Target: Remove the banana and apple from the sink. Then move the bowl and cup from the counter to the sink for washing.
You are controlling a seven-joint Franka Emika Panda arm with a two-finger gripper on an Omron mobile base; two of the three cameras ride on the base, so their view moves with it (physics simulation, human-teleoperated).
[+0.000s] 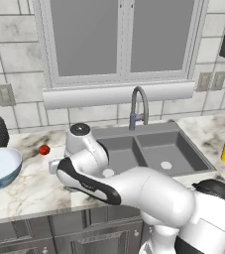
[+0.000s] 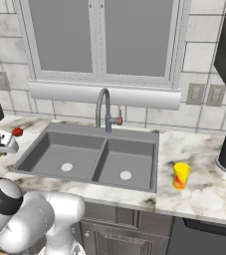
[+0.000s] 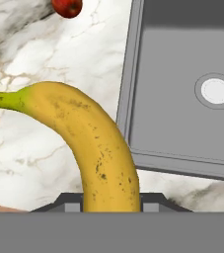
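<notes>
Hand view shows our claw (image 3: 111,202) gripping the banana (image 3: 91,143); left base view adds the bowl (image 1: 1,166) at frame's left.

you see the speckled yellow banana (image 3: 96,148) above the marble surface (image 3: 44,59) beside the empty grey sink (image 3: 182,128); red apple (image 1: 44,149) and bowl (image 1: 0,167) left, yellow cup (image 2: 180,175) right.

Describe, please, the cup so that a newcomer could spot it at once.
Start at the dark grey double-basin sink and look to the white marble counter on its right. There stands the small yellow cup, upright and alone, marked with red-orange on its side.
</notes>
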